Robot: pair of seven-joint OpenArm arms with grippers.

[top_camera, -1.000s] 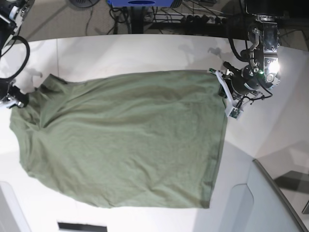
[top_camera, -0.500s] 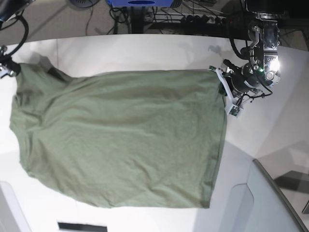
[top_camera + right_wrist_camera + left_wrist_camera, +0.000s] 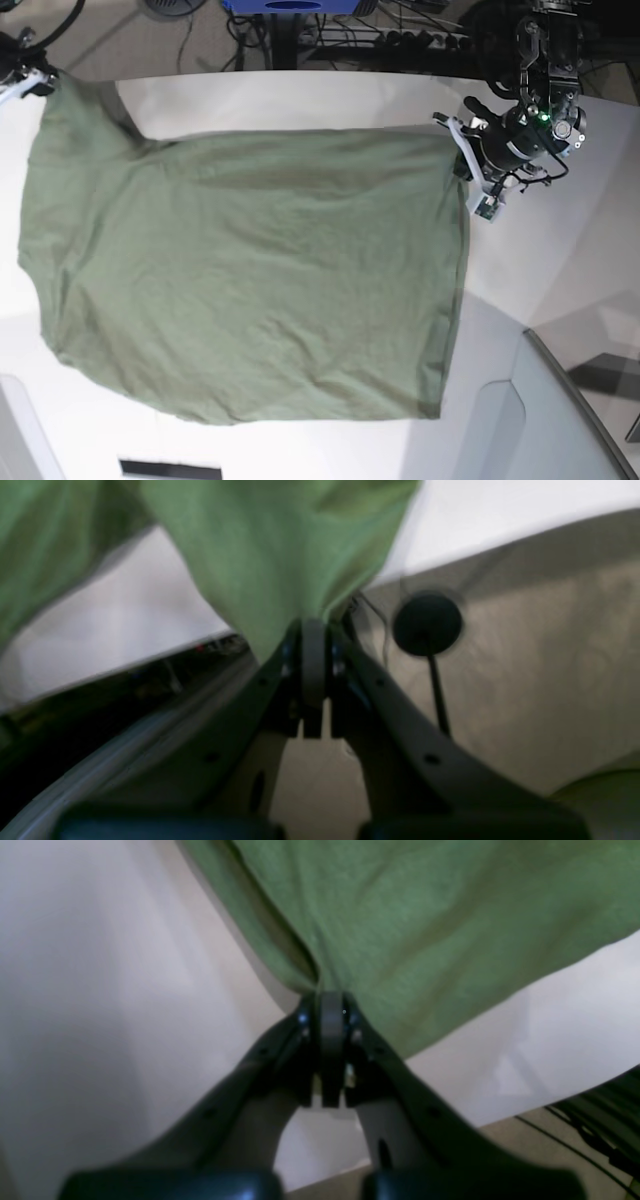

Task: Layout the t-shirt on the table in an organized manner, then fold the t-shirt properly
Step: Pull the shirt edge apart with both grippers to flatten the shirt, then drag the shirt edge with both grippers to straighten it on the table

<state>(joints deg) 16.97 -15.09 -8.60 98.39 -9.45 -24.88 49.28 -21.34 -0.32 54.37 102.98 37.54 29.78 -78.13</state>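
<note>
The olive-green t-shirt (image 3: 250, 270) lies spread over the white table (image 3: 300, 100) in the base view. My left gripper (image 3: 458, 160) is shut on the shirt's far right corner; in the left wrist view the gripper (image 3: 330, 1007) pinches the green cloth (image 3: 425, 915) at its edge. My right gripper (image 3: 40, 82) is shut on the shirt's far left corner, lifted near the table's back edge. In the right wrist view the gripper (image 3: 314, 630) clamps green cloth (image 3: 270, 540) that hangs above it. The neckline label is hidden.
A grey translucent panel (image 3: 560, 420) stands at the front right. Cables and a blue box (image 3: 290, 8) lie beyond the table's back edge. A black round stand (image 3: 427, 622) sits on the floor in the right wrist view.
My right gripper has pulled the shirt's left corner up and toward the table's back edge. My left gripper moved slightly back with the right corner. The shirt's far edge is stretched straighter.
</note>
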